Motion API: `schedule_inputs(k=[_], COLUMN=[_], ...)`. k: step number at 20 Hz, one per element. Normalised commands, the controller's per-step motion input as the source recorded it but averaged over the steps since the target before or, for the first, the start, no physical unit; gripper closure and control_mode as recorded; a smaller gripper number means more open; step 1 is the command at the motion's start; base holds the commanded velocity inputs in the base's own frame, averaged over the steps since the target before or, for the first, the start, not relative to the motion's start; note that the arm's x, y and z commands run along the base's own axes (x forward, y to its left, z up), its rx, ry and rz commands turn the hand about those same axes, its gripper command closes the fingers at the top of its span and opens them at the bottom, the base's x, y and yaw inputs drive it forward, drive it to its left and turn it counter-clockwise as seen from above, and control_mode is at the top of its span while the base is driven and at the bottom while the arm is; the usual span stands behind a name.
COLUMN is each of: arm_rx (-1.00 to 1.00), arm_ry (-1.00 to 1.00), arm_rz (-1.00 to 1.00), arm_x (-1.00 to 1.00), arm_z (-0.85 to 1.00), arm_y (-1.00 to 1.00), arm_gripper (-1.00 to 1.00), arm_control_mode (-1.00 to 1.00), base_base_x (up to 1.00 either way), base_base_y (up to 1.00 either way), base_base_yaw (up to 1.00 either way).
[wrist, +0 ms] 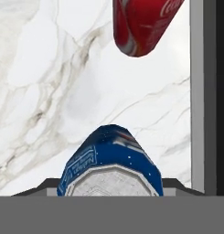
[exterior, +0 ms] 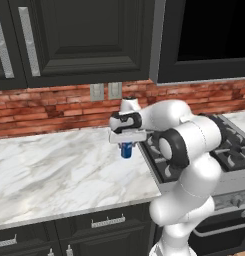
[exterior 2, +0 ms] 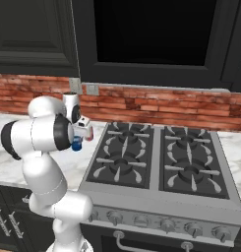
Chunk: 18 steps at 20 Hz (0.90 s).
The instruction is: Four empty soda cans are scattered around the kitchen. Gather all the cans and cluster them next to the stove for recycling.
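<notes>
Glossy printed metal on the blue can (wrist: 111, 162), dull silver top. The red can (wrist: 141, 25) shines too. Polished veined marble counter (exterior: 59, 170). Brushed steel stove (exterior 2: 156, 197), matt black grates, rough brick wall (exterior: 44, 107).

White marble counter (exterior: 54, 170) w/ red can (wrist: 141, 25) beside stove (exterior 2: 156, 162).

From the right base camera I see my arm rising at lower left, its hand over the white marble counter (exterior 2: 87, 165) just left of the stove (exterior 2: 161, 172). Gripper (exterior 2: 77, 142) points down with a blue can (exterior 2: 76, 144) under it; fingers are hidden, so I can't tell the grip. A red can (exterior 2: 89, 133) sits just beside the hand, near the stove's left edge. Brick wall (exterior 2: 156, 106) behind, dark microwave (exterior 2: 151, 34) above the burners.
</notes>
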Motion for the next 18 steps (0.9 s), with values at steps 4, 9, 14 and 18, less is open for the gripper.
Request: schedule_inputs(k=[4,9,14,18], arm_rx=[0.0,0.0,0.0,0.0], arm_ry=[0.0,0.0,0.0,0.0], arm_rz=[0.0,0.0,0.01,0.01], arm_x=[0.29,0.28,0.24,0.26], arm_z=[0.0,0.0,0.0,-0.01], arm_y=[-0.11,-0.18,-0.22,-0.1], arm_gripper=[1.0,1.0,1.0,1.0], arm_control_mode=[-1.0,-1.0,-1.0,-1.0], base_base_x=[0.0,0.0,0.0,0.0], base_base_y=[0.0,0.0,0.0,0.0], base_base_yaw=[0.0,0.0,0.0,0.0])
